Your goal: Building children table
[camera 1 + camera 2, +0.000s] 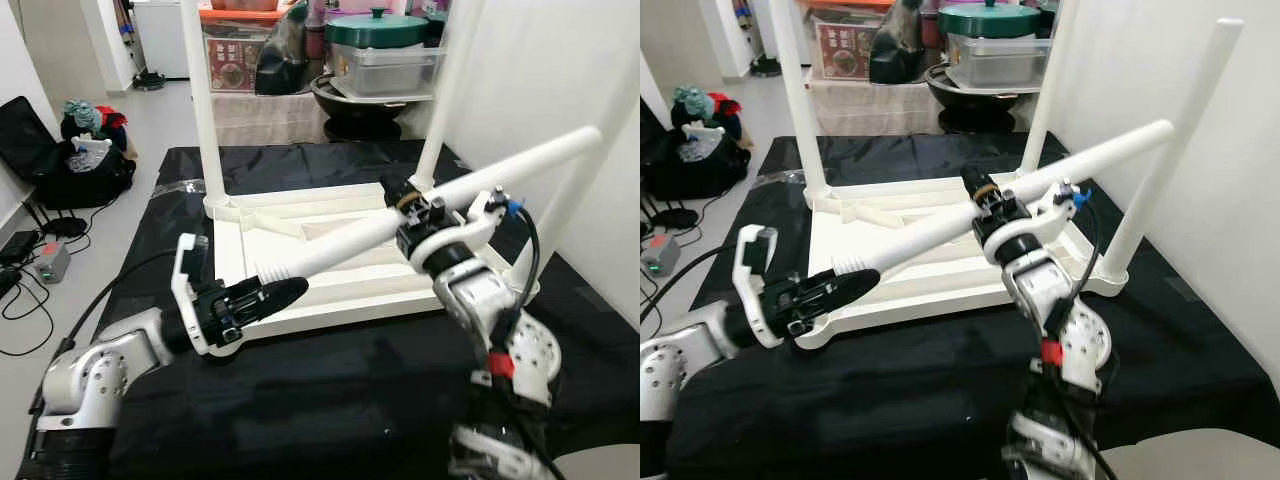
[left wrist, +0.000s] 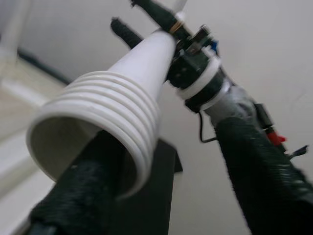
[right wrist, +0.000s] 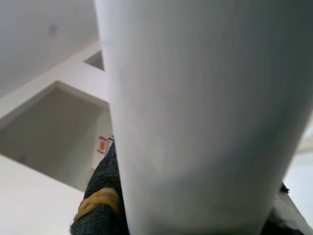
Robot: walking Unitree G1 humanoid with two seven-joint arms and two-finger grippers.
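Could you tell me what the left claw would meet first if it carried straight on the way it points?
Most likely the threaded end of the white table leg already at the left claw; depth is unclear.

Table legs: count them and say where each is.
4. Three stand upright in the upturned tabletop: far-left corner, far-right corner, near-right corner. The fourth leg is held by both grippers.

Bright even indoor light, soft shadows, wrist views blurred close-up
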